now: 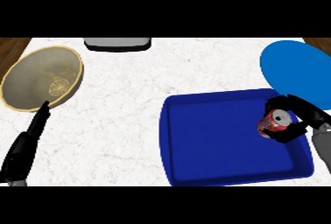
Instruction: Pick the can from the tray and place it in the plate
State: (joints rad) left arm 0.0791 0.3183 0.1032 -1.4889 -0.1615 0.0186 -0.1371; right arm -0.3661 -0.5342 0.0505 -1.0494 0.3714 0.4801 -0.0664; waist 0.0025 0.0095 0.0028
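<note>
Looking down, you had these before you, largest first:

Counter: the white marbled counter (129,113) filled most of your view, with brown wood showing at both upper corners.

Tray: the dark blue tray (213,140) lay at your lower right, a square with a raised rim, its far right corner close to the blue plate.

Gold plate: a round plate with a gold rim and a dull patterned face (44,78) sat at your upper left, well apart from the tray.

Blue plate: the plain blue plate (294,70) sat at your upper right, cut off by the view's edge, just beyond the tray's far right corner.

Grey object: a grey and black thing (117,43) showed at the top edge of the counter; you could not tell what it was.

Left hand: your left hand (29,140) came in from the lower left, fingers straight and together, the tip touching or just short of the gold plate's near rim, carrying nothing.

Right hand: your right hand (298,116) was over the tray's right side, fingers and thumb curled round the can.

Can: the red can (275,122) with its silver top showing was inside the tray's outline near the right rim, tilted, wrapped by your right hand; you could not tell whether it touched the tray floor.
</note>
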